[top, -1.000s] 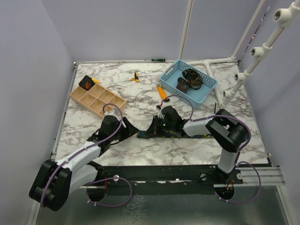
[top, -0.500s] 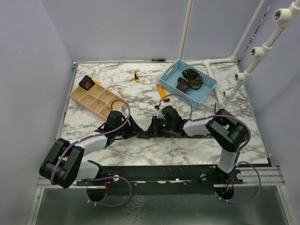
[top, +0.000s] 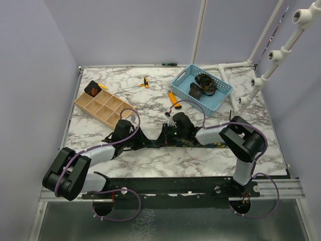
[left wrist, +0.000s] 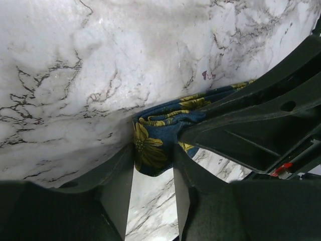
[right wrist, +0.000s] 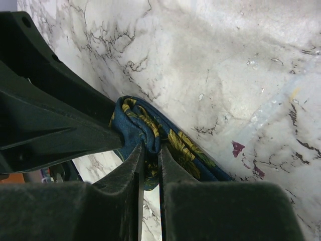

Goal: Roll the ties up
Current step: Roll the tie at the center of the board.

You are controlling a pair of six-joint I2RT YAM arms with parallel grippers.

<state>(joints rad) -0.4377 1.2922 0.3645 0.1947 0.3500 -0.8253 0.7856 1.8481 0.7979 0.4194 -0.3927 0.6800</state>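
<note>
A navy tie with yellow-green flowers (top: 210,145) lies as a long strip across the near middle of the table. Its left end is folded into a bunch. My left gripper (top: 144,144) comes in from the left, and in the left wrist view (left wrist: 153,160) it is closing on the tip of that bunch (left wrist: 165,113). My right gripper (top: 163,139) faces it almost nose to nose. In the right wrist view (right wrist: 150,150) it is shut tight on a fold of the tie (right wrist: 185,148). A dark coil with red-orange marks (top: 93,90) sits in the wooden tray.
A wooden divided tray (top: 108,108) stands at the back left. A blue basket (top: 220,95) at the back right holds dark coiled ties (top: 205,83). Orange-handled tools lie at the back middle (top: 173,99) and further back (top: 145,83). White pipe framing stands at the right.
My left arm has moved slightly to the right, and its gripper has closed in on the tie's folded end. My right gripper has stayed put, holding the tie.
</note>
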